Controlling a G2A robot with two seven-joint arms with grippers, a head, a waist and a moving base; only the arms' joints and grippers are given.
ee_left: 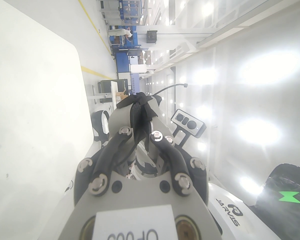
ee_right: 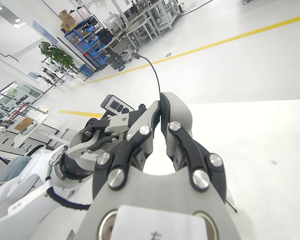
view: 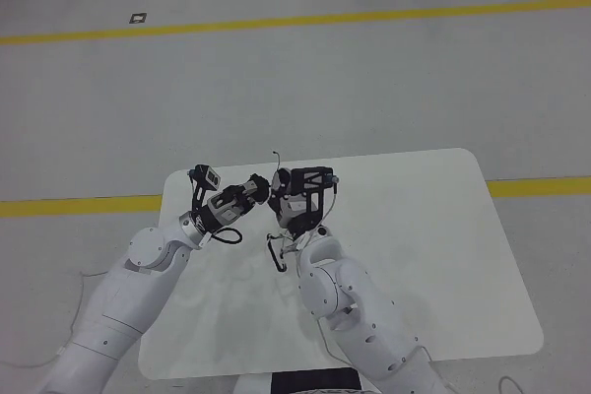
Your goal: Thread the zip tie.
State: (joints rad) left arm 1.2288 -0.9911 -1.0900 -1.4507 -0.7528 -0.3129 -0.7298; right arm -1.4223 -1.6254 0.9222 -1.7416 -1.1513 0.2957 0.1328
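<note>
1. The grey floor (view: 374, 89), crossed by yellow lines, lies around the white worktop (view: 424, 256), which has rounded corners.
2. Both arms are raised over the far left part of the worktop, and their tips meet there.
3. The right gripper (ee_right: 160, 106) is above the worktop near its far edge. Its fingers (ee_right: 176, 108) are pressed together, and their ribbed black pads pinch the zip tie.
4. The left gripper (ee_left: 140, 102) faces the right one, with its tip touching or just beside it in the top view. Its fingers (ee_left: 120, 118) are drawn together with the dark pads meeting. I cannot tell whether anything is caught between them.
5. A knotted strip of black fabric (ee_left: 125, 102) is wrapped around the left fingertips.
6. The zip tie (ee_right: 156, 76) is a thin black strap. It rises from between the right fingertips and curves away over the far edge of the worktop, ending in its small square head. In the left wrist view, the same free end arcs out from behind the left fingertips.
</note>
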